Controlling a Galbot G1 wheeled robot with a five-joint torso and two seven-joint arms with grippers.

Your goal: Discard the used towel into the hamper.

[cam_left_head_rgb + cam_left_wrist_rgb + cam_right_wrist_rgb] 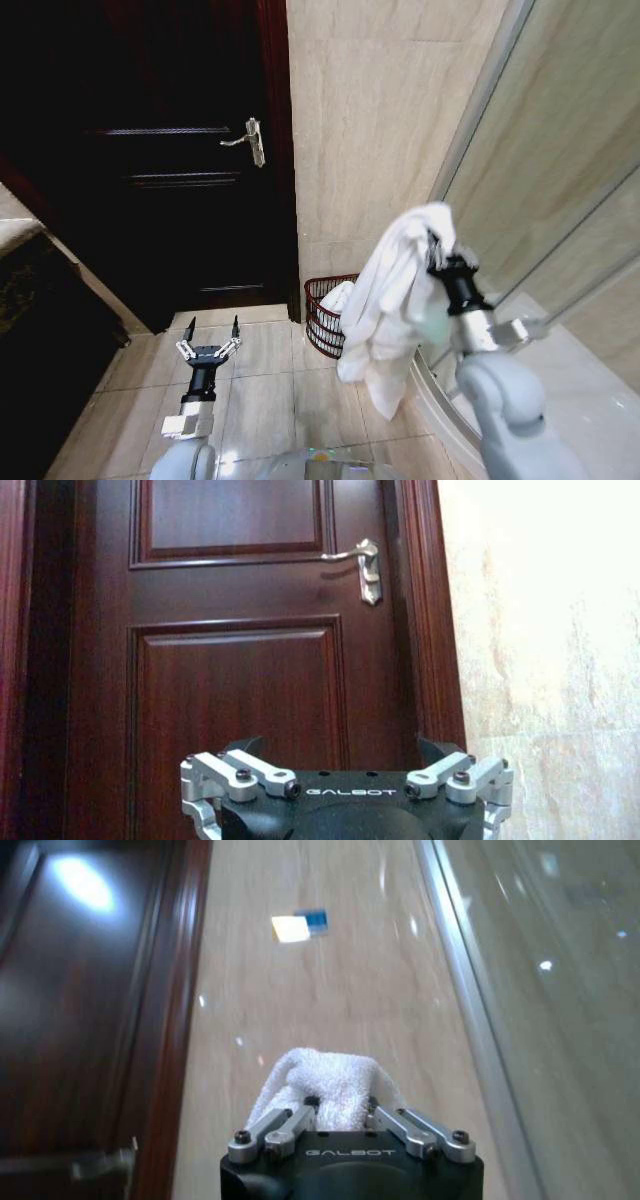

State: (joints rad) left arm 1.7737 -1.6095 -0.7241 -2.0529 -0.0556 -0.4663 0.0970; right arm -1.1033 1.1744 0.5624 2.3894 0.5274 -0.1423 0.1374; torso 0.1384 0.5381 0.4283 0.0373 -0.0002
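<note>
Head view has the right gripper point(437, 252) raised high beside the glass shower wall point(560, 180), fingers pinched tight on the towel point(392, 300). And what a drape: the white cloth hangs long and straight down from the pinch, its long axis vertical, the bottom hem dangling just above the floor tiles point(260, 385).

Now the relation that matters. The hamper point(322, 318) sits on the floor in the corner where the marble wall point(380, 120) meets the door frame, below the gripper, off to its left and farther from the robot. From this angle the hanging cloth covers part of the hamper's right rim, and something white already shows inside it. Whether the hem is over the opening or just in front of it, I can't say.

Right wrist view confirms the hold: towel point(325, 1084) bunched between the closed fingers of the right gripper point(340, 1114), with wall and glass beyond.

Down low on the other side, the left gripper point(210, 335) hovers over the tiles before the dark door point(170, 150), fingers spread wide, holding nothing. Left wrist view looks straight at that door point(240, 667) and its handle point(362, 566).

So the right arm carries the load; the hamper lies down and to its left.
</note>
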